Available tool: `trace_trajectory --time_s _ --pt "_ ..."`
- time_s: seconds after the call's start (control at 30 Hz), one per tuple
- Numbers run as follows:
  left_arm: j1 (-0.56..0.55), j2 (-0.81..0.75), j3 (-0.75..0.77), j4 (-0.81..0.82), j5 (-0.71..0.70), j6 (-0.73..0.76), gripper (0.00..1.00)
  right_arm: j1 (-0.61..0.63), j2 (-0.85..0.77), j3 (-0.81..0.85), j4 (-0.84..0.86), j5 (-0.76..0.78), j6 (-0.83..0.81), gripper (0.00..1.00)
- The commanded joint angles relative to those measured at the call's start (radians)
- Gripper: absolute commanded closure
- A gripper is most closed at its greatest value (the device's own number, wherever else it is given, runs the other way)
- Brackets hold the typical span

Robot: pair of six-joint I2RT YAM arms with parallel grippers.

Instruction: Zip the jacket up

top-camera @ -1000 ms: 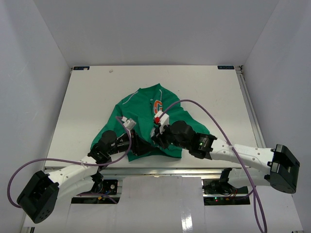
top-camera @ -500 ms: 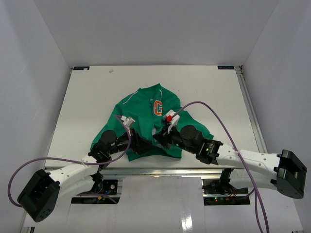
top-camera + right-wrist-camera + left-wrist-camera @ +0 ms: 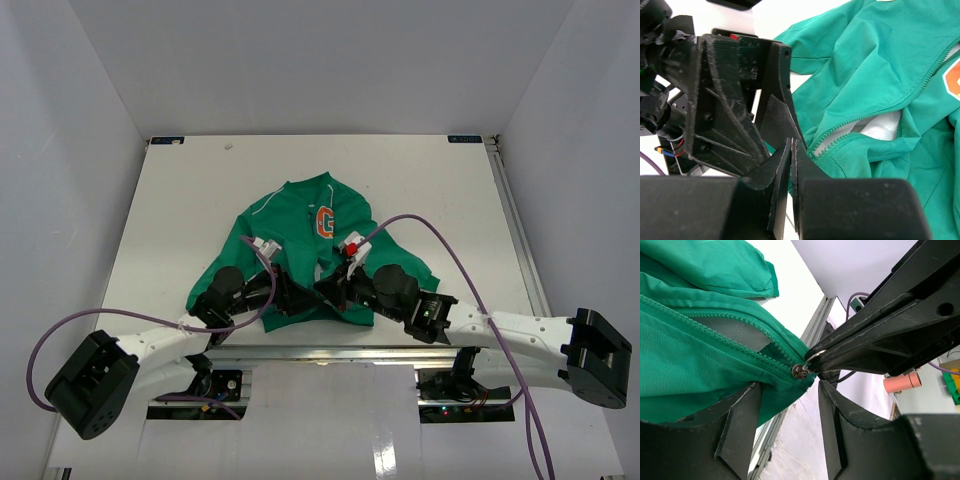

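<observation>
On the white table (image 3: 180, 200), the green jacket (image 3: 290, 215) lay by the middle of the near edge. The left gripper (image 3: 790, 390) stood spread at its hem, while the right gripper (image 3: 791, 144) pinched the zipper pull (image 3: 801, 371).

Left arm (image 3: 150, 345) and right arm (image 3: 520, 330): white shell links, black cylindrical motor housings at the joints, a large black block at each near end. A purple cable (image 3: 450, 255) loops off each arm, and each wrist carries a small white housing, the right one with a red tab (image 3: 350, 243). Right fingers (image 3: 782, 170) are matte black plastic, narrow and scuffed; left fingers (image 3: 740, 430) are black with flat grey inner faces, their side plates ribbed, finely scratched and pierced by small round holes.
</observation>
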Motion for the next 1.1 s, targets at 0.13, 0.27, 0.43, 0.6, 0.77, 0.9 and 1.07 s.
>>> trace_trajectory --time_s 0.13,0.27,0.43,0.6,0.77,0.9,1.07 --pt "0.000 0.036 -0.015 0.121 0.049 -0.012 0.59 0.021 -0.020 -0.018 0.095 0.024 0.019 0.92" --pt "0.000 0.058 -0.020 0.164 0.064 -0.024 0.90 0.027 -0.011 -0.023 0.105 0.021 0.022 0.92" --pt "0.002 0.072 -0.030 0.170 0.065 -0.011 1.00 0.030 -0.003 -0.020 0.102 0.032 0.017 0.92" --pt "0.000 0.047 -0.032 0.107 0.059 0.023 1.00 0.025 0.015 0.012 0.070 0.108 -0.032 0.92" --pt "0.000 -0.005 -0.034 0.043 0.064 0.052 1.00 0.000 0.073 0.085 0.056 0.090 -0.105 0.92" --pt "0.000 -0.039 -0.034 0.006 0.069 0.068 1.00 -0.014 0.125 0.127 0.065 0.048 -0.136 0.92" --pt "0.000 -0.059 -0.034 -0.024 0.076 0.086 1.00 -0.024 0.182 0.150 0.086 0.024 -0.144 0.92"
